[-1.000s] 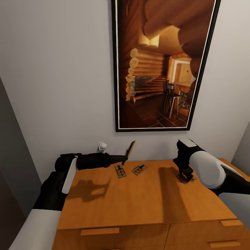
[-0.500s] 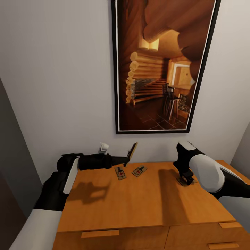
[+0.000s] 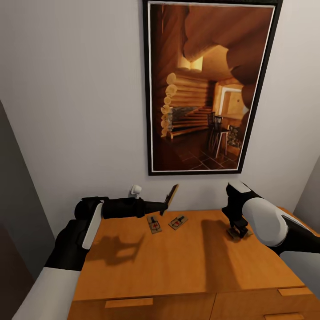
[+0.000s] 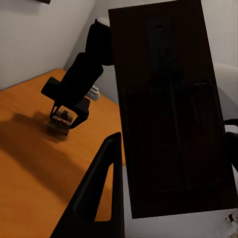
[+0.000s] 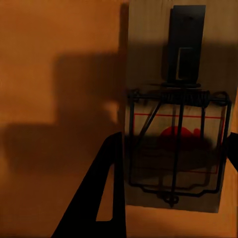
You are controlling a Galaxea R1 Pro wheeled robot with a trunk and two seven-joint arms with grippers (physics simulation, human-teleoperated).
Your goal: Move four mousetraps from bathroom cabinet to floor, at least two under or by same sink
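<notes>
Lying flat between right claw [image 3: 237, 233] fingers: mousetrap [image 5: 173, 124]

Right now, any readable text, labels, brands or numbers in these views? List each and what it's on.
None readable.
Mousetrap under the right gripper: a red mark and red outline printed on the board, no letters.
Two mousetraps on the cabinet top: small red marks, too small to read.
Mousetrap in the left gripper: its face is in shadow, nothing legible.
Framed picture: a log-cabin interior, no lettering.
</notes>
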